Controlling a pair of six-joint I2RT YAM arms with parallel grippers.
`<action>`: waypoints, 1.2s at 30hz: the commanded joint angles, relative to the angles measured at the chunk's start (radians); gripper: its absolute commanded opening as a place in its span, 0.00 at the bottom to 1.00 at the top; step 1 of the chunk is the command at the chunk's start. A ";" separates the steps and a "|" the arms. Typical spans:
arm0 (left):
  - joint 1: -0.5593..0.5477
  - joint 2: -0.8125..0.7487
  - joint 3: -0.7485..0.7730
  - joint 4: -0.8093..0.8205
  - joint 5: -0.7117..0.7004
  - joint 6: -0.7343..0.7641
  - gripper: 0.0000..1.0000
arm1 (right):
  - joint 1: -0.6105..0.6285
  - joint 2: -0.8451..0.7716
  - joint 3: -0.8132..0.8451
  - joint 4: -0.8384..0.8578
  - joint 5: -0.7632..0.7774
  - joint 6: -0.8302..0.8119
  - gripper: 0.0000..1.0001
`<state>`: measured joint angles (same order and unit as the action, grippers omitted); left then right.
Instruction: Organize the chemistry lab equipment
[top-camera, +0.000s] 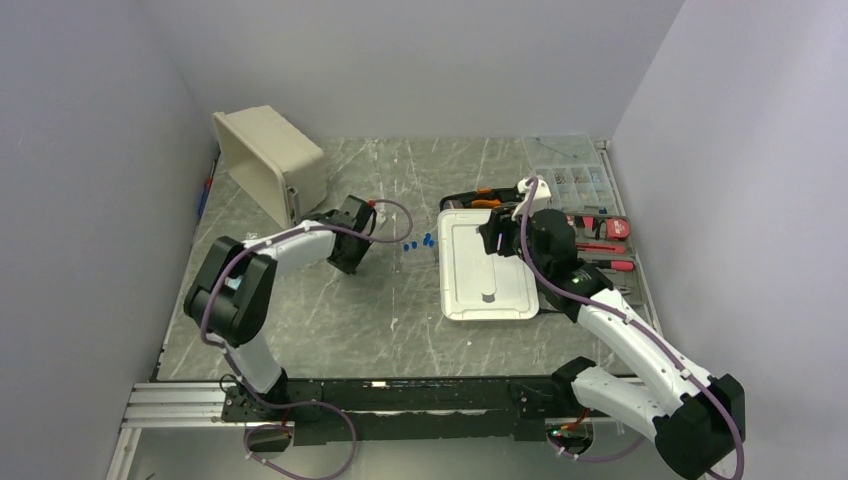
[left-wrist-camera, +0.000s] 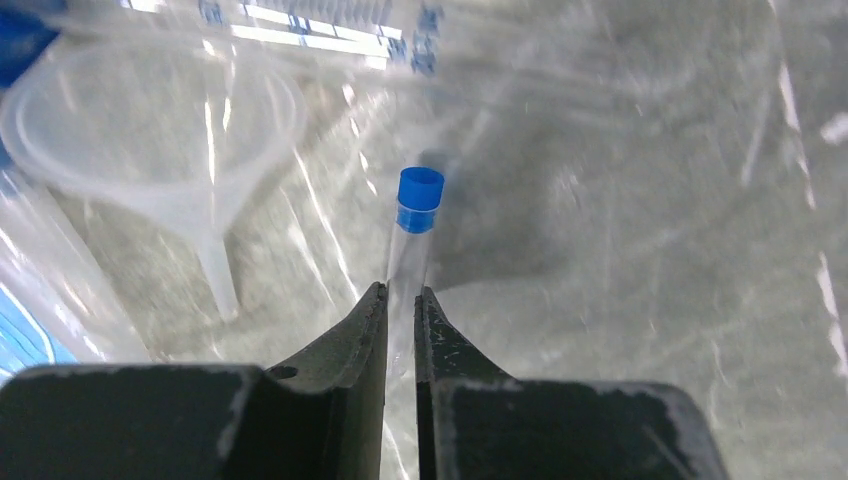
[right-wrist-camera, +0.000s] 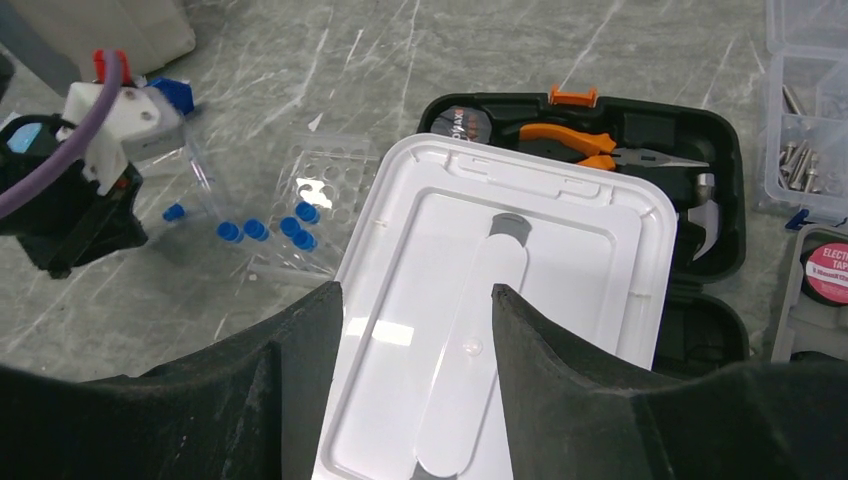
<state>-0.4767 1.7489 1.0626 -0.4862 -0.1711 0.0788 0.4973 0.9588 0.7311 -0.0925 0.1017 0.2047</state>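
At the left gripper (left-wrist-camera: 400, 295): clamps a blue-capped tube (left-wrist-camera: 412, 235) low on its thin clear shaft, fingers pressed in from both sides, cap end pointing away from the wrist. Sits left of the middle of the table (top-camera: 400, 330), nearer the far edge than the near one. Cannot tell whether the cap end touches the tabletop. In the wrist view, left of the tube: a translucent funnel (left-wrist-camera: 205, 180), spout pointing toward the fingers. Along the top of that view: a blurred clear piece with blue printed marks (left-wrist-camera: 320, 25).

At the right gripper (right-wrist-camera: 415, 295): stands released, fingers spread wide, nothing between them. Hovers over the far end of a white lid (right-wrist-camera: 570, 260) lying flat, right of the table's middle.

Between the two grippers: a flat clear perforated rack (right-wrist-camera: 335, 175) close against the lid's left edge. Cannot tell whether rack and lid touch. On the rack's near part and just beside it: a cluster of blue caps (right-wrist-camera: 298, 228), with one more apart, nearer the left gripper.

Beyond the lid, toward the far edge: an open black case (right-wrist-camera: 650, 130) holding orange-handled pliers (right-wrist-camera: 560, 140), its near part hidden under the lid. Toward the far right corner: a clear parts box (right-wrist-camera: 805, 100), and on its near side a red tape roll (right-wrist-camera: 828, 270). Toward the far left corner: a beige bin (top-camera: 270, 160) tipped on its side.
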 joint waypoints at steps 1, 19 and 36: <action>-0.022 -0.163 -0.050 -0.028 0.029 -0.046 0.09 | -0.011 -0.022 0.002 0.063 -0.029 0.019 0.59; -0.125 -0.664 -0.236 0.165 0.475 -0.015 0.09 | 0.128 0.177 0.108 0.236 -0.556 0.292 0.58; -0.154 -0.729 -0.237 0.183 0.547 -0.030 0.07 | 0.224 0.399 0.215 0.294 -0.625 0.333 0.54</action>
<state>-0.6262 1.0470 0.8246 -0.3420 0.3401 0.0586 0.7170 1.3540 0.8986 0.1448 -0.4980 0.5278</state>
